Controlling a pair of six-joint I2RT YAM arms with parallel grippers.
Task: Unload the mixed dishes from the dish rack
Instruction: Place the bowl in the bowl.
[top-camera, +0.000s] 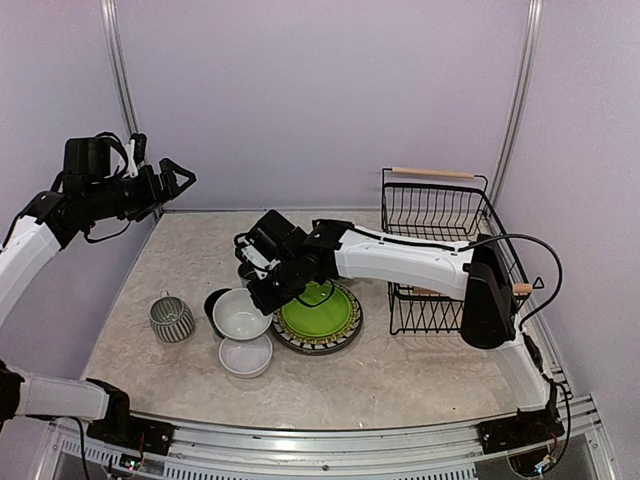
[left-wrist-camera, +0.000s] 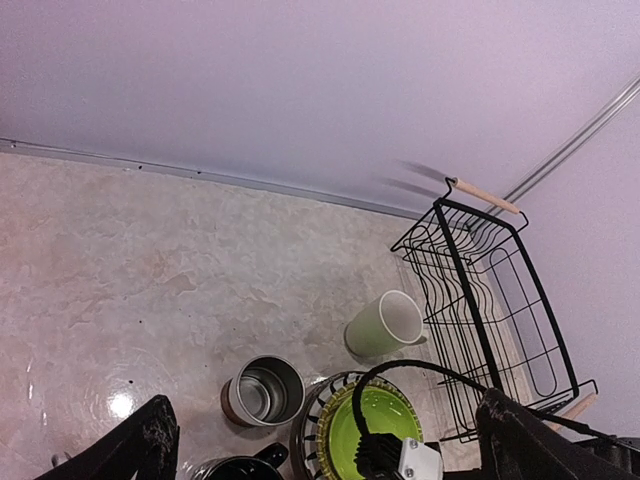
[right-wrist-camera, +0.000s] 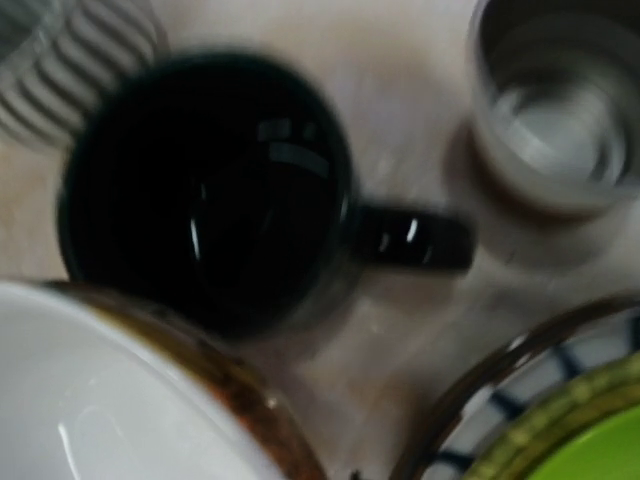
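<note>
The black wire dish rack (top-camera: 440, 250) stands at the right and looks empty; it also shows in the left wrist view (left-wrist-camera: 490, 300). My right gripper (top-camera: 262, 293) is low over the dishes, shut on the rim of a white bowl (top-camera: 240, 312) with a brown edge (right-wrist-camera: 90, 400), held above a second white bowl (top-camera: 245, 356). A black mug (right-wrist-camera: 210, 190) sits just beyond it. A lime-green plate (top-camera: 318, 312) lies on a striped plate (top-camera: 347, 335). A striped cup (top-camera: 172, 318) stands at the left. My left gripper (top-camera: 178, 176) is open and empty, raised high at the left.
A pale green mug (left-wrist-camera: 385, 325) and a grey-lined brown mug (left-wrist-camera: 262, 390) stand behind the plates, hidden by my right arm in the top view. The back wall and side rails bound the table. The right arm's cable loops over the rack's near side.
</note>
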